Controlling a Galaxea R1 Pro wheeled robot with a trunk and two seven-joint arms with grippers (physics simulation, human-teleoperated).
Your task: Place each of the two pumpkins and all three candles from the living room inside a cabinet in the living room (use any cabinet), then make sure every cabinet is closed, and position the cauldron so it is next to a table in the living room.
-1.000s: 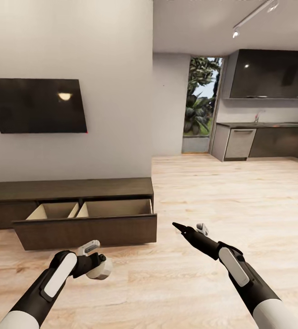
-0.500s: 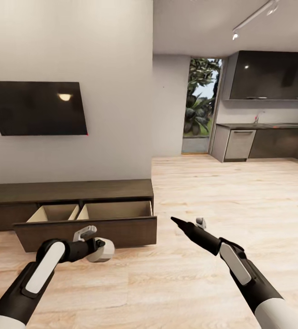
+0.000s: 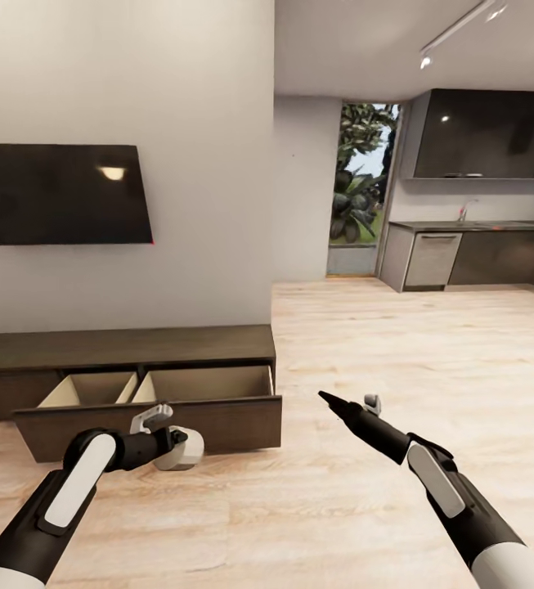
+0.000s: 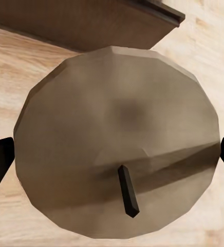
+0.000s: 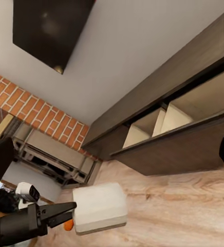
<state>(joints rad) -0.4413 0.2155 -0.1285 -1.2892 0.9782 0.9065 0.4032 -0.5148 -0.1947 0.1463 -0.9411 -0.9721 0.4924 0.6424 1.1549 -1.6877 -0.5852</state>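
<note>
The left gripper (image 3: 167, 439) holds a candle (image 4: 117, 144) between its fingers, just in front of the cabinet (image 3: 136, 384). The right gripper (image 3: 332, 402) hovers over the wooden floor (image 3: 397, 352) beside the cabinet, fingers spread wide apart. The cabinet's wide front hangs open beneath the wall television (image 3: 62, 194).

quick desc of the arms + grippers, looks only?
Both arms are glossy black with a white oblong panel on the forearm and white upper-arm shells. The left gripper has a pale grey housing; the right gripper tapers to slim black fingers with a small grey fitting behind. No cables visible.
</note>
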